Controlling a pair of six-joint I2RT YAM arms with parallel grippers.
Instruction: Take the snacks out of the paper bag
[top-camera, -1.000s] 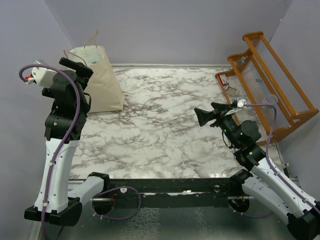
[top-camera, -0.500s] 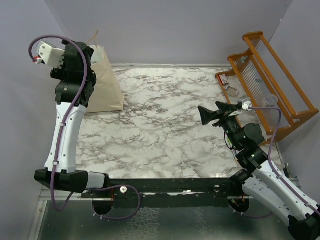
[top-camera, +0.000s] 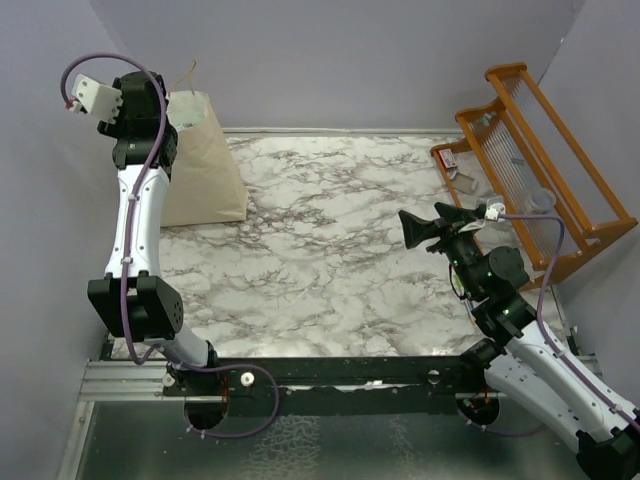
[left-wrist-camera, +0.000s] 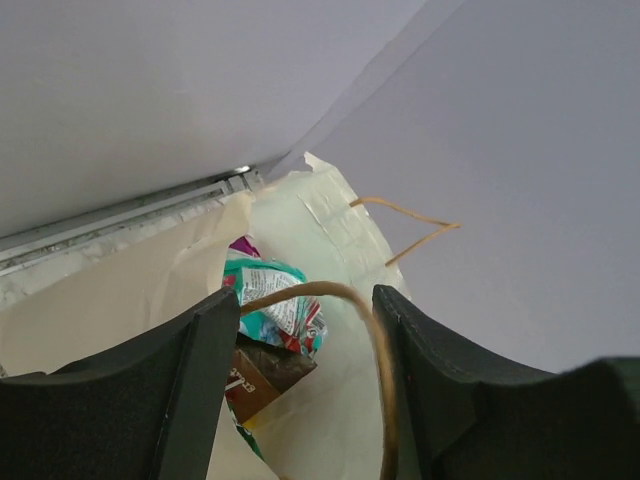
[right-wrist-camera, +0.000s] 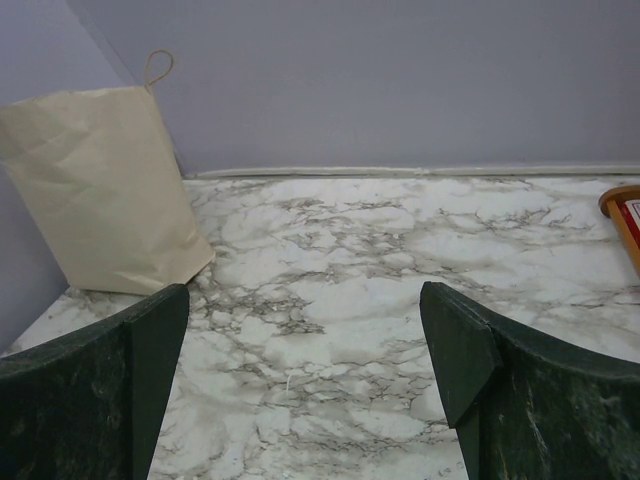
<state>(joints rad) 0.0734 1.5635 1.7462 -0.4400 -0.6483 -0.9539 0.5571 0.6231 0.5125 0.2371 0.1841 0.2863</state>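
left pincer likely aloft; right pincer agape

Place: a robot test cell in a lab, not a home or a shop.
Walls: bare pale-violet panels close the bench in at 9, 12 and 3 o'clock.
Bench: a marble-print table top with a black crossbar along its 6 o'clock edge.
Rig: the left arm is mounted at 8 o'clock and the right arm at 4 o'clock. A purple cable loops below the bar.
Props: a paper bag stands at 10 o'clock and a wooden rack at 2 o'clock.
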